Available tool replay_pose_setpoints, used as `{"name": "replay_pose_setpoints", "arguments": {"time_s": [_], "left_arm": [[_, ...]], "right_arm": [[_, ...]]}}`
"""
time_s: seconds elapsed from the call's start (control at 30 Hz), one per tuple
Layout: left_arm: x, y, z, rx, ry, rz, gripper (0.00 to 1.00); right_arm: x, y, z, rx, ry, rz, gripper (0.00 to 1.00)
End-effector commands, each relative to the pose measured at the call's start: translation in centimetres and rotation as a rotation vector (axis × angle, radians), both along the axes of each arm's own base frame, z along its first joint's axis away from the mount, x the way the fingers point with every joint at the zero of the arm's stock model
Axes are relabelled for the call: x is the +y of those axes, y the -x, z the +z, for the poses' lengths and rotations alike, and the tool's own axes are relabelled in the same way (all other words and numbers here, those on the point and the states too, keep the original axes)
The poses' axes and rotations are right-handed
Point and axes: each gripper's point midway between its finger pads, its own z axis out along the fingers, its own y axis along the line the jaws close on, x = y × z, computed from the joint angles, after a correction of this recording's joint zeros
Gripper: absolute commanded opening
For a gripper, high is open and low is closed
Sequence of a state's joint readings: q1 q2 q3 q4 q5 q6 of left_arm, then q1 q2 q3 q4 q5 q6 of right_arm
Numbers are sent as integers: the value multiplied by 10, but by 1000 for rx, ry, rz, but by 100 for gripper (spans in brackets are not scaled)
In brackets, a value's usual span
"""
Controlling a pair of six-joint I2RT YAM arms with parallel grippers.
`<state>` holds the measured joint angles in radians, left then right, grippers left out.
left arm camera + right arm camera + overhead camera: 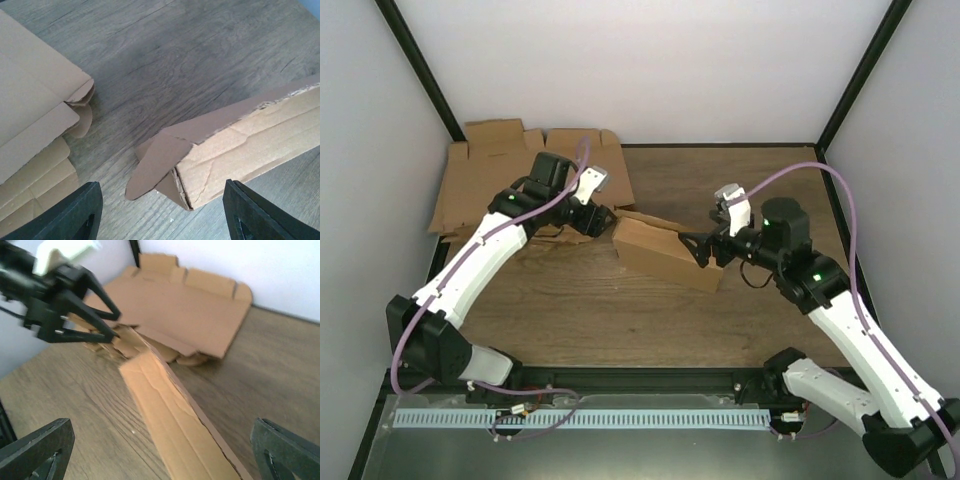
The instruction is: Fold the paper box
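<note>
Between left gripper (604, 222) and right gripper (700, 250), paper box (660, 252)

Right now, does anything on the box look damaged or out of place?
Yes. The paper box has a wrinkled, creased side wall and a ragged upper edge in the left wrist view. Its end flap sticks out loose instead of being tucked in. The box lies at a slant on the table.

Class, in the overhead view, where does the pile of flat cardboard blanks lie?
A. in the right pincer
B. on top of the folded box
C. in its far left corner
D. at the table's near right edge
C: the pile of blanks lies in the far left corner of the table, beyond the left pincer; the paper box sits mid-table.
</note>
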<state>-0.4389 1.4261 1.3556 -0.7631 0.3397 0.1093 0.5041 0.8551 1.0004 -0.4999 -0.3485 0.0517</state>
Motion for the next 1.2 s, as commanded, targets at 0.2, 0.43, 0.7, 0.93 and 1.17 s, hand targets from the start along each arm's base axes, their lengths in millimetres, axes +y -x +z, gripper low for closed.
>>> {"name": "replay_pose_setpoints", "arguments": {"time_s": [0.2,0.43,0.7,0.93,1.17], "left_arm": [[-18,-5,-11,-30,-43,-47,60],[-14,-14,-19,-46,-113,-5,52],[-15,-15,-21,-45,-118,-3,45],[-14,-19,-23,-45,-138,9,34],[-16,-21,-15,-36,-129,26,21]], "right_arm": [[-27,12,19,62,-89,-152,79],[17,33,-3,339,-232,64,12],[15,8,-40,485,-371,-102,1],[16,-10,-56,517,-429,-196,1],[25,-30,-70,539,-418,-297,1]]}}
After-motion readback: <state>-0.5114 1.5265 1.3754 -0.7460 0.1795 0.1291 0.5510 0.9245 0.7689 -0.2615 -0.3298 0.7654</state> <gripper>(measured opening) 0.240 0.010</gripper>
